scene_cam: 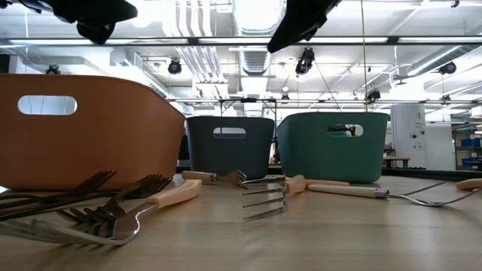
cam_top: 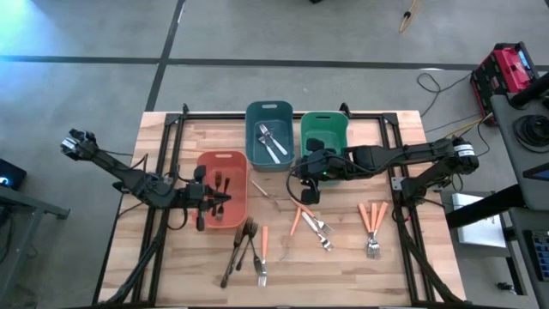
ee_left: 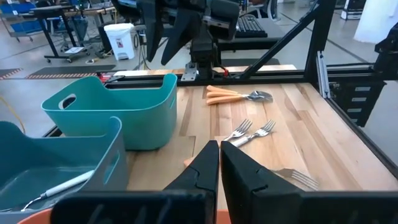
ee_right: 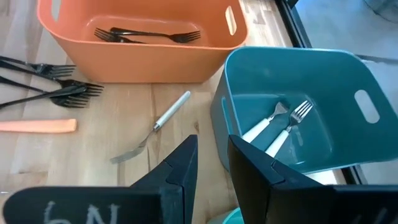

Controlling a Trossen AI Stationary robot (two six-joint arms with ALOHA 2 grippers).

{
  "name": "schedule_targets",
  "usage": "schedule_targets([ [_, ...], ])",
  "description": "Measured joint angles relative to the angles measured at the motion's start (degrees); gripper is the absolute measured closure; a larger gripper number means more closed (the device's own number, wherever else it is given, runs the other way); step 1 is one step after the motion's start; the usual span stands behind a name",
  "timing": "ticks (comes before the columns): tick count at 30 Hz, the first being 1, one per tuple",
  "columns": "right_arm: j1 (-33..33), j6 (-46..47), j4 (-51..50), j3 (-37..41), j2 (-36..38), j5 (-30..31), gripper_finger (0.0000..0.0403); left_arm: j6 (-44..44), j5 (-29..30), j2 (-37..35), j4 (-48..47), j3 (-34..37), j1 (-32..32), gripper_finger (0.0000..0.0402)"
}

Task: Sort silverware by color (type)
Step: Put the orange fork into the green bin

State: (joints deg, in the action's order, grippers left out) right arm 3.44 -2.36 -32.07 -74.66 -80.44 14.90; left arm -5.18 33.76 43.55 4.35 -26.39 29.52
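The silverware lies scattered on the near half of the table. There are dark bronze forks [cam_top: 240, 247], one orange-handled piece [cam_top: 263, 249], silver forks [cam_top: 318, 228] and orange-handled forks [cam_top: 372, 225]. One silver fork [ee_right: 152, 127] lies in front of the blue bin. Dark forks [ee_right: 146, 35] rest in the salmon bin [cam_top: 225, 163], and silver forks [ee_right: 280, 127] in the blue bin [cam_top: 268, 112]. My left gripper [ee_left: 219, 163] hovers shut over the salmon bin's near part, holding nothing I can see. My right gripper [ee_right: 212, 163] is nearly shut above the table by the blue bin's near right corner.
The green bin [cam_top: 323, 129] stands right of the blue one at the far side. A black frame [cam_top: 167, 154] edges the table on its left, right and far sides. Bare wood shows between the fork groups [cam_top: 343, 257].
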Motion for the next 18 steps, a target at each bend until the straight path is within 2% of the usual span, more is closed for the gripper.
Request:
schedule_targets([
  [11,0.03,6.17,-0.61,0.73,0.00,-0.11,0.0323,1.65,0.10,0.29,0.03,-0.07,-0.22,0.0401],
  [18,0.05,14.58,-0.73,0.79,0.00,-0.29,0.0323,4.64,0.28,0.37,0.07,-0.09,-1.56,0.0401],
])
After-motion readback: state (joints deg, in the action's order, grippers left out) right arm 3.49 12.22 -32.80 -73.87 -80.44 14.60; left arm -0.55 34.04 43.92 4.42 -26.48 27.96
